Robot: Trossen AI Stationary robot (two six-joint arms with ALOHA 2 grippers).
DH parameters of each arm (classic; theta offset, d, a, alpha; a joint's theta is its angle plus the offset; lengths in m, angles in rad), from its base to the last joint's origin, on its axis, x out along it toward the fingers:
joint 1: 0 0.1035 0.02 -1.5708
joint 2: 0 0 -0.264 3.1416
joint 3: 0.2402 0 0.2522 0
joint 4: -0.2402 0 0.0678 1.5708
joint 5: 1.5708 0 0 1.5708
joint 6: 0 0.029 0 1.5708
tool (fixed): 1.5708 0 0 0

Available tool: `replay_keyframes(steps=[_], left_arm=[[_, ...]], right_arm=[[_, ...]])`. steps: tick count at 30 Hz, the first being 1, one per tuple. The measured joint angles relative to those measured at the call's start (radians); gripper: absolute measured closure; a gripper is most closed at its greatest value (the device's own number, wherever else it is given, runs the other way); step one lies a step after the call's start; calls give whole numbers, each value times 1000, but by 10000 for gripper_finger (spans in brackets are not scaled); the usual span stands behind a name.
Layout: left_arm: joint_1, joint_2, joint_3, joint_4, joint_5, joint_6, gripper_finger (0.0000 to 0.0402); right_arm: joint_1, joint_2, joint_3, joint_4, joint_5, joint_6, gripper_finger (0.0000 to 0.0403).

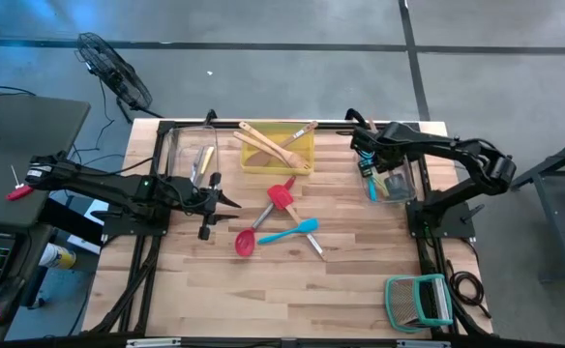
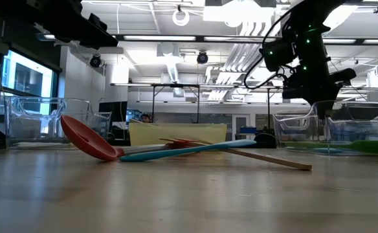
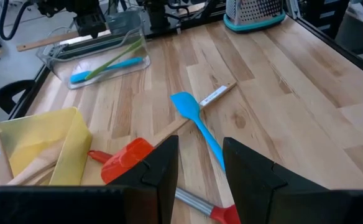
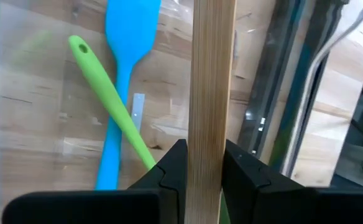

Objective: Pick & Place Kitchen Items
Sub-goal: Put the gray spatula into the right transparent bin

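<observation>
My right gripper (image 4: 205,149) hangs over the clear bin (image 1: 410,184) at the table's right, shut on a wooden utensil (image 4: 211,74). A blue spatula (image 4: 124,74) and a green utensil (image 4: 110,106) lie in that bin. My left gripper (image 3: 200,146) stands open at mid-left (image 1: 226,200) with nothing between its fingers. Ahead of it, a wood-handled red spatula (image 1: 281,196), a red ladle (image 1: 246,242) and a blue spatula (image 1: 294,231) lie crossed on the table. Wooden utensils (image 1: 275,145) rest in the yellow tray (image 1: 249,162). My right gripper pinches the wooden utensil's flat straight handle (image 4: 210,134) between its two fingers, one on each long edge. The fingers slant steeply down from above and lie across the handle. The utensil is lifted clear above the bin; its free part (image 3: 45,42) reaches toward the table's far edge.
A second clear bin (image 1: 178,155) holding a utensil stands at the far left. A teal-framed grater (image 1: 418,300) sits at the near right corner. Bare wood lies along the table's near side. A fan (image 1: 113,72) stands on the floor beyond the far left corner.
</observation>
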Motion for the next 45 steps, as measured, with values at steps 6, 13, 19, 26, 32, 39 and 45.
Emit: replay_keyframes(steps=[6,13,19,26,32,39,45], left_arm=[[0,0,0,0,0,0,279],[0,0,0,-7,0,0,279],[0,0,0,-17,0,0,279],[0,0,0,-46,0,0,279],[0,0,-12,-39,0,1,279],[0,0,-13,-39,0,0,279],[0,0,-13,-38,0,0,279]], right_arm=[[0,0,0,50,-2,-19,344],[4,0,0,144,-49,-19,344],[34,0,0,166,-50,28,344],[113,0,0,173,-42,90,344],[126,0,-53,249,-48,118,344],[97,-1,-176,368,-90,119,344],[92,-3,-202,398,-87,132,338]])
